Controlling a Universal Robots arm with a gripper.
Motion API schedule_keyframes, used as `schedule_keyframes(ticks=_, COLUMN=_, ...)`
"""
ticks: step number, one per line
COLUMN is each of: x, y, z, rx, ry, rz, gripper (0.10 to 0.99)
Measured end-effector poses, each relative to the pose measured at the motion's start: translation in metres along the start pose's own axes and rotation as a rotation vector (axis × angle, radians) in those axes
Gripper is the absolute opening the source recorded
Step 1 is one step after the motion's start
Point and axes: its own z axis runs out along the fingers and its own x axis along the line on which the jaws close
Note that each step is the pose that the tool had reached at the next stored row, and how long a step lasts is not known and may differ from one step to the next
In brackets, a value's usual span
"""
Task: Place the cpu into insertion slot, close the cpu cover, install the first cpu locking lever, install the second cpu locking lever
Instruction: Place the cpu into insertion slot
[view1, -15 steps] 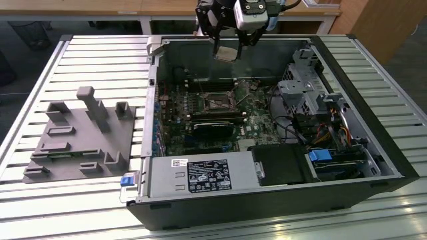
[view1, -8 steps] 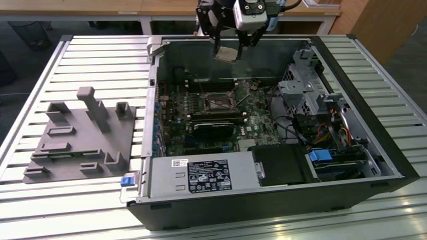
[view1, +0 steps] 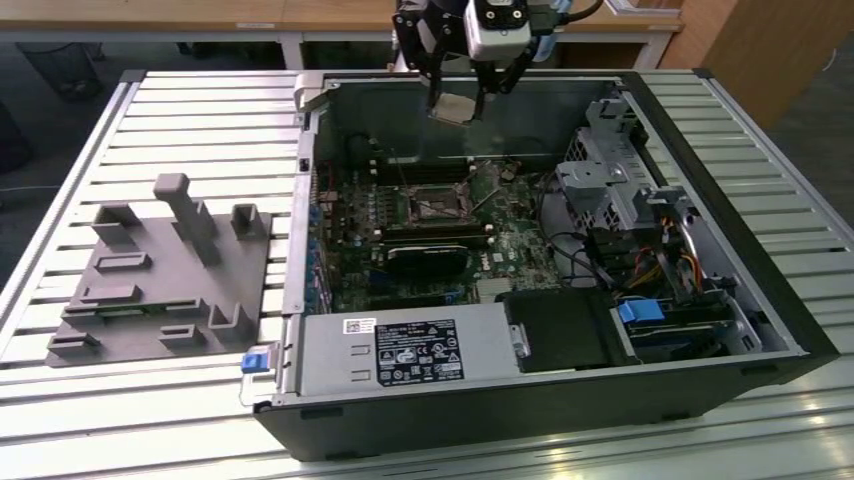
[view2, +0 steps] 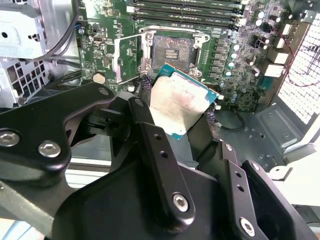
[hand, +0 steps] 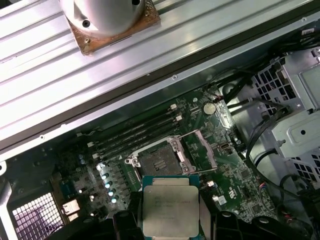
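Note:
My gripper (view1: 465, 98) hangs above the back of the open computer case, shut on the cpu (view1: 457, 109), a small pale silvery square chip with a green edge. In both wrist views the cpu (view2: 180, 102) (hand: 170, 206) sits pinched between the black fingers (view2: 150, 130), tilted, well above the green motherboard (view2: 100, 55). The insertion slot (view1: 434, 208) (view2: 172, 50) (hand: 156, 162) lies bare below with its dark centre showing. Beside the slot, the cpu cover (view2: 129, 59) (hand: 200, 152) stands swung open.
A black heatsink block (view1: 427, 262) and the grey white-labelled power supply box (view1: 400, 350) lie nearer the case front. Drive cages and cables (view1: 607, 185) fill the exterior view's right side. A grey moulded fixture (view1: 160, 270) rests on the slatted table (view1: 200, 110) outside the case.

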Motion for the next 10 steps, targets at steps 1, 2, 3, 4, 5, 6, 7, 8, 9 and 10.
schedule_keyframes(ticks=1, x=0.0, y=0.0, z=0.0, rx=0.0, ry=-0.0004, rz=0.004, gripper=0.541)
schedule_keyframes(ticks=2, x=0.0, y=0.0, z=0.0, rx=0.0, ry=-0.0008, rz=0.009, gripper=0.541)
schedule_keyframes(ticks=3, x=0.0, y=0.0, z=0.0, rx=0.0, ry=-0.0011, rz=0.013, gripper=0.541)
schedule_keyframes(ticks=4, x=0.0, y=0.0, z=0.0, rx=0.0, ry=-0.0015, rz=0.017, gripper=0.541)
schedule_keyframes(ticks=5, x=0.0, y=0.0, z=0.0, rx=0.0, ry=-0.0019, rz=0.021, gripper=0.541)
schedule_keyframes(ticks=6, x=0.0, y=0.0, z=0.0, rx=0.0, ry=-0.0022, rz=0.025, gripper=0.541)
schedule_keyframes(ticks=7, x=0.0, y=0.0, z=0.0, rx=-0.001, ry=-0.0026, rz=0.029, gripper=0.541)
schedule_keyframes(ticks=8, x=0.0, y=0.0, z=0.0, rx=-0.001, ry=-0.0029, rz=0.033, gripper=0.541)
schedule_keyframes(ticks=9, x=0.0, y=0.0, z=0.0, rx=-0.001, ry=-0.0033, rz=0.037, gripper=0.541)
schedule_keyframes(ticks=10, x=0.0, y=0.0, z=0.0, rx=-0.001, ry=-0.0037, rz=0.041, gripper=0.541)
